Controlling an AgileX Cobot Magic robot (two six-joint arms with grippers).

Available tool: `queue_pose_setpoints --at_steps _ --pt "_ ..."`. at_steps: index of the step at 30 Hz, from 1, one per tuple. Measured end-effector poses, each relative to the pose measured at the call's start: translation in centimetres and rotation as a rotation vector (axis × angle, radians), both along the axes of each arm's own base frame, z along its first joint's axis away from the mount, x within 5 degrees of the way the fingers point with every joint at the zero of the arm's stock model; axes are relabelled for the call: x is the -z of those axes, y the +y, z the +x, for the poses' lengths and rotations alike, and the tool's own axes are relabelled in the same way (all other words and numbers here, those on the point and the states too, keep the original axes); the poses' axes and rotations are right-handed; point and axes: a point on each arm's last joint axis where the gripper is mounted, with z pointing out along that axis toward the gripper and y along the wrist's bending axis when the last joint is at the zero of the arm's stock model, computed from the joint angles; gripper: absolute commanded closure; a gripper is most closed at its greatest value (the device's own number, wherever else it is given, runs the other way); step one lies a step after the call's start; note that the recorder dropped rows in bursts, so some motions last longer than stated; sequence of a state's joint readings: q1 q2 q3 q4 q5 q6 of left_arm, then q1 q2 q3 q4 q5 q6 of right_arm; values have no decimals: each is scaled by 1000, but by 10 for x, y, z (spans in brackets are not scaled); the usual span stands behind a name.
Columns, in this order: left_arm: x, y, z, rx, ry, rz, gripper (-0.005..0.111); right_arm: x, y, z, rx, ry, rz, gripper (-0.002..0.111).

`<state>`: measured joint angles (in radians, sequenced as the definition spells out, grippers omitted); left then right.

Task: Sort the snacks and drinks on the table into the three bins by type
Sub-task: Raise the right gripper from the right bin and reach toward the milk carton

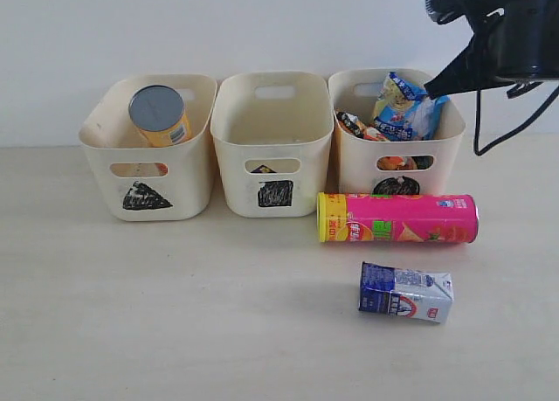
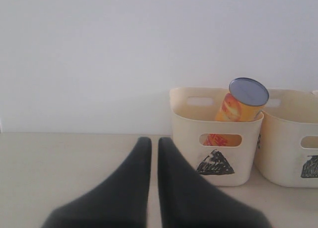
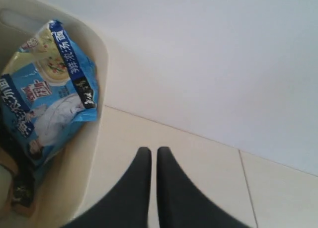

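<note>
R gripper [image 3: 153, 151] closed, empty, by circle bin [image 1: 358, 169] w/ blue packet [image 1: 402, 113] inside. L gripper [image 2: 154, 141] closed, empty too. Pink tube [image 1: 397, 218] & carton [image 1: 405, 293] lie on table [image 1: 131, 314].

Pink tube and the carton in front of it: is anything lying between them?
Nothing. In the exterior view only a bare strip of table separates the pink tube from the carton.
</note>
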<state>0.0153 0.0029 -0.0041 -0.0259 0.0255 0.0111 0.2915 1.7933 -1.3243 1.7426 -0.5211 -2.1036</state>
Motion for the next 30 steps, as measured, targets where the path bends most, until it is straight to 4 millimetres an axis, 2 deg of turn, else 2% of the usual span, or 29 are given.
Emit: queue_pose_setpoints --at_steps 5,8,11,16,21,27,30 --pt "0 0 0 0 0 0 102 -1 8 -7 59 11 -64 107" --pt "0 0 0 0 0 0 102 -3 19 -11 54 -3 -34 107" --pt "0 0 0 0 0 0 102 -12 31 -18 -4 -44 75 107" --pt "0 0 0 0 0 0 102 -26 58 -31 -246 -76 355 107" --pt "0 0 0 0 0 0 102 -28 78 -37 -423 -49 546 107" --pt "0 0 0 0 0 0 102 -25 89 -44 -510 4 687 107" --pt "0 0 0 0 0 0 102 -25 92 -48 -601 83 752 107"
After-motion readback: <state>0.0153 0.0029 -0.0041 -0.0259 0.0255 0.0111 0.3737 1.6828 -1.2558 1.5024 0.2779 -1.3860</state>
